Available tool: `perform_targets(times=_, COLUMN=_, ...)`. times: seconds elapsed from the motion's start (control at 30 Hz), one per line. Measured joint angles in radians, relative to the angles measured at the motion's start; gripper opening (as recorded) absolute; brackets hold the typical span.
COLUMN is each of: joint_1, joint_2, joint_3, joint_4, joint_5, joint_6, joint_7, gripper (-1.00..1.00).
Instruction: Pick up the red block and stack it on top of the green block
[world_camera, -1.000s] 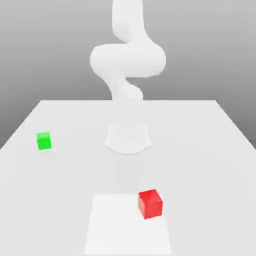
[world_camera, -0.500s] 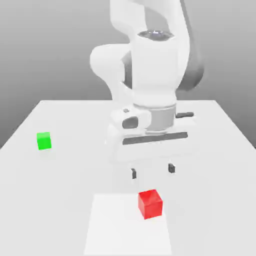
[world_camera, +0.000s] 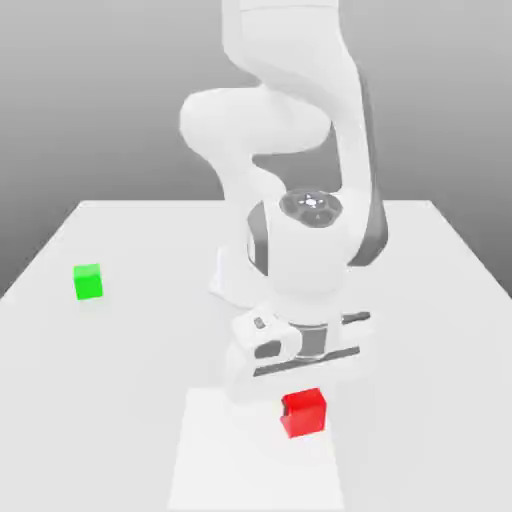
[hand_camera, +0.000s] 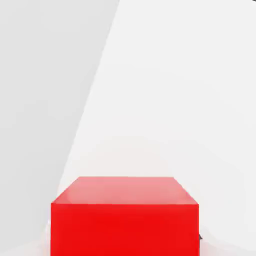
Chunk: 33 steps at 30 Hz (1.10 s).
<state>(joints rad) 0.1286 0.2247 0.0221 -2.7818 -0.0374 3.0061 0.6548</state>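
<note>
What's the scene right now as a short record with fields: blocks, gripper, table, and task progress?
red block: on the lighter square patch, directly under the hand
green block: alone at the exterior view's left, apart from the arm
gripper: lowered onto the red block, shut on it
table: white
stacking: not yet done

No legible text or markings anywhere
</note>
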Motion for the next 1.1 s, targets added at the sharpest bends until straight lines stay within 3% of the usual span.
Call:
perform_targets(times=0.27, joint_1=-0.016, joint_2=-0.244, joint_3=-0.008, joint_4=-0.036, joint_5=0.016, joint_6=-0.206, joint_7=-0.005, gripper=-1.0)
perform_targets(times=0.7, joint_1=-0.564, joint_2=-0.418, joint_3=-0.333, joint_4=-0.081, joint_5=-0.207, joint_6=-0.308, joint_7=0.25, gripper=-1.0)
perform_targets(times=1.1, joint_1=-1.066, joint_2=-0.524, joint_3=-0.609, joint_4=-0.132, joint_5=-0.334, joint_6=-0.36, joint_7=0.433, gripper=-1.0)
